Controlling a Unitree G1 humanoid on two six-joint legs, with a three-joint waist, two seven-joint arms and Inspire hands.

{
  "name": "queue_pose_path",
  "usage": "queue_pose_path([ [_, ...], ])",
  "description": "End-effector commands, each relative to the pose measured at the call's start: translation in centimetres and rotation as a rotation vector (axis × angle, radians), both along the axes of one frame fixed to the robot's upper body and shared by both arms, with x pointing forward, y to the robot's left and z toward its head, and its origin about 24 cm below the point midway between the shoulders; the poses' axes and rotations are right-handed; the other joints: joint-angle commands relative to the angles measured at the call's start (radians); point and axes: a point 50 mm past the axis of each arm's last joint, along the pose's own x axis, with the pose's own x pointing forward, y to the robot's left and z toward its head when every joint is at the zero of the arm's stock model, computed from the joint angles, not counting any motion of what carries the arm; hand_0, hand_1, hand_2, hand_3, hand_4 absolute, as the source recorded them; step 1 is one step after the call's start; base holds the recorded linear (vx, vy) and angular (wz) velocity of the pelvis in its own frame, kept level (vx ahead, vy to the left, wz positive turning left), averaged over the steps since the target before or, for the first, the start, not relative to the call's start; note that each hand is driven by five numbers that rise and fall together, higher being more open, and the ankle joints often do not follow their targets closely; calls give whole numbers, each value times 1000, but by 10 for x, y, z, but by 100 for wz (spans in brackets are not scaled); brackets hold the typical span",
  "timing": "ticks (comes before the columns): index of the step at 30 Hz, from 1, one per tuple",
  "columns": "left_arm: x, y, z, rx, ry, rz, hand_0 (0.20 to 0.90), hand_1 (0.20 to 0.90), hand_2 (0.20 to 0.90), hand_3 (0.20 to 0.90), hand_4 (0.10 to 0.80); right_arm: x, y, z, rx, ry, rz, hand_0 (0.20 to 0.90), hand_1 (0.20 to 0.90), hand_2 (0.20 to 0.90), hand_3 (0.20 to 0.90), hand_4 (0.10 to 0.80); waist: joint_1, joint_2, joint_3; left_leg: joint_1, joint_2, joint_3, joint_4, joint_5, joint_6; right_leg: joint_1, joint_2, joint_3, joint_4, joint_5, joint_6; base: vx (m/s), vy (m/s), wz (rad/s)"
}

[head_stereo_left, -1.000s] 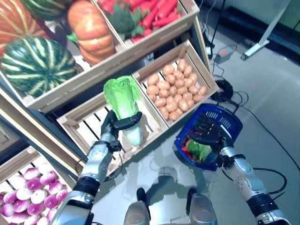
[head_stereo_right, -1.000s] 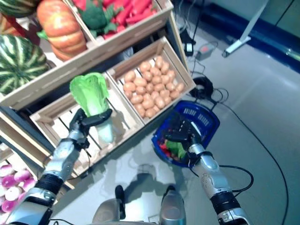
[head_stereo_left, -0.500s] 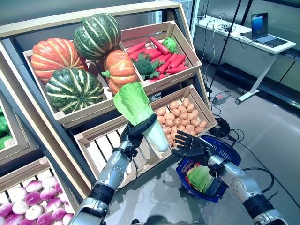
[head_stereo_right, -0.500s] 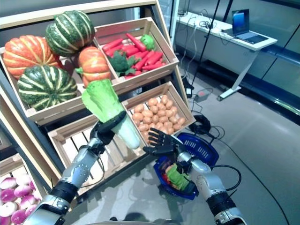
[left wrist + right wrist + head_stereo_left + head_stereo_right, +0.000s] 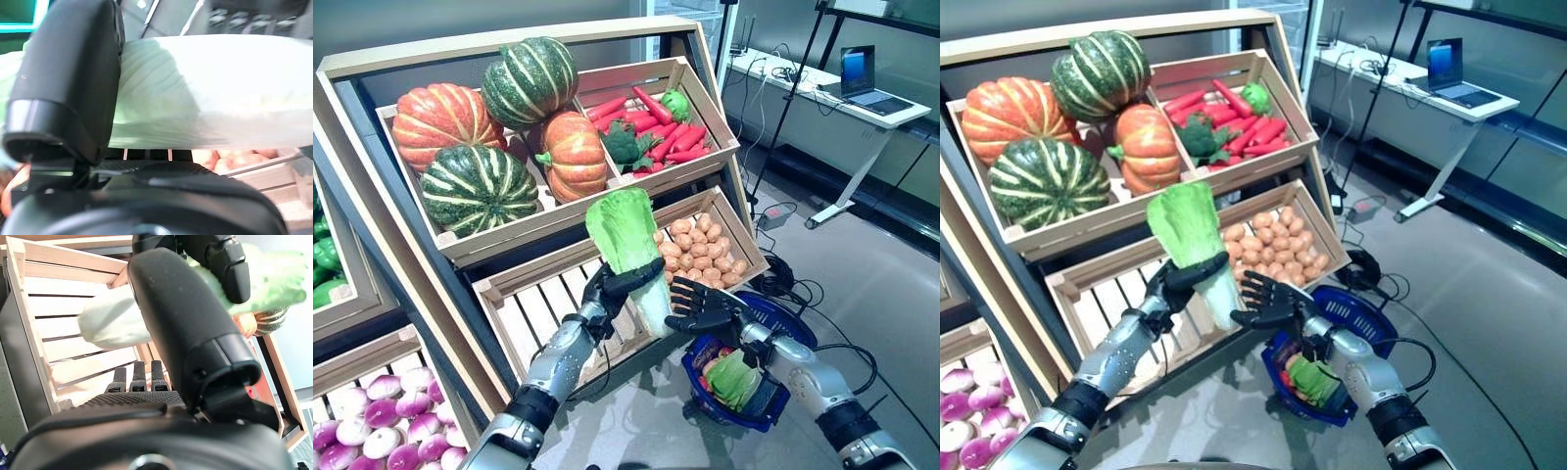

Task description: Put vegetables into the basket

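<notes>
1. Cabbage, a napa head with green leaves above and a pale white stalk below, is held upright in front of the slatted wooden crate on the lower shelf.
2. Left hand is clenched round the cabbage's stalk, thumb across the front and fingers behind; its wrist view shows the thumb pressed against the white stalk.
3. Right hand sits just beside the stalk's lower end, fingers spread and straight, reaching toward it. Whether the fingertips touch the cabbage cannot be told.
4. Blue basket hangs below the right forearm, above the floor. Inside it lie a green leafy vegetable and something red that is too hidden to name.
5. Potatoes fill the crate beside the slatted one, behind the right hand.
6. Upper shelf: two orange pumpkins and two green striped squashes lie in the left crate, while red carrots, broccoli and a green pepper lie in the right one.
7. Pink and white turnips lie in a low crate at the left edge.
8. Desk with an open laptop stands well apart at the back right.
</notes>
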Motion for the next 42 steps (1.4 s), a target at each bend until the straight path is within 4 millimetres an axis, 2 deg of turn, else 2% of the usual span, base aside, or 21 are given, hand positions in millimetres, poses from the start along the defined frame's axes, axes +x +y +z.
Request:
queue_pose_path([
  [1,20,-23,59,-10,-298,-131,300,300,300,300,400,32,31,58,121,-245,39,900,900,900,900,800,12,-19,-41,29,-7,25,1,-56,-3,-9,-24,8,11,38,-30,0,0,0],
  [9,15,-36,61,-9,-307,-209,300,300,300,300,400,30,43,55,167,-190,86,900,900,900,900,800,21,-19,-42,35,-10,24,1,-61,1,-3,-26,3,10,38,-30,0,0,0],
  [15,11,-51,66,-53,-337,-262,300,300,300,300,400,24,60,35,201,-39,160,900,900,900,900,800,33,-21,-48,39,-13,15,1,-67,2,8,-28,-6,2,38,-30,0,0,0],
  [23,10,-61,75,-80,-372,-289,300,300,300,300,400,18,69,16,196,75,199,900,900,900,900,800,39,-22,-51,42,-14,7,1,-69,2,13,-29,-11,0,39,-30,0,0,0],
  [26,11,-68,81,-83,-399,-305,300,300,300,300,400,15,73,4,207,167,200,900,900,900,900,800,43,-20,-55,42,-15,0,1,-70,3,16,-29,-13,-1,38,-32,1,5,1],
  [33,11,-72,82,-96,-384,-321,300,300,300,300,400,21,75,6,299,181,153,900,900,900,900,800,49,-16,-59,44,-18,-9,1,-72,3,19,-28,-11,-1,38,-32,6,9,7],
  [34,11,-73,82,-98,-381,-321,300,300,300,300,400,22,75,9,316,174,147,721,721,721,721,681,49,-16,-60,44,-19,-10,1,-72,3,19,-28,-10,-1,38,-32,0,0,0],
  [35,10,-74,83,-101,-378,-323,300,300,300,300,400,26,77,16,358,145,140,300,300,300,300,400,48,-15,-58,45,-20,-11,1,-72,3,18,-28,-10,-1,40,-32,0,0,0],
  [42,7,-78,89,-102,-382,-341,300,300,300,300,400,36,76,37,421,56,100,300,300,300,300,400,47,-10,-51,41,-22,-14,1,-75,7,11,-29,-7,0,40,-32,0,0,0],
])
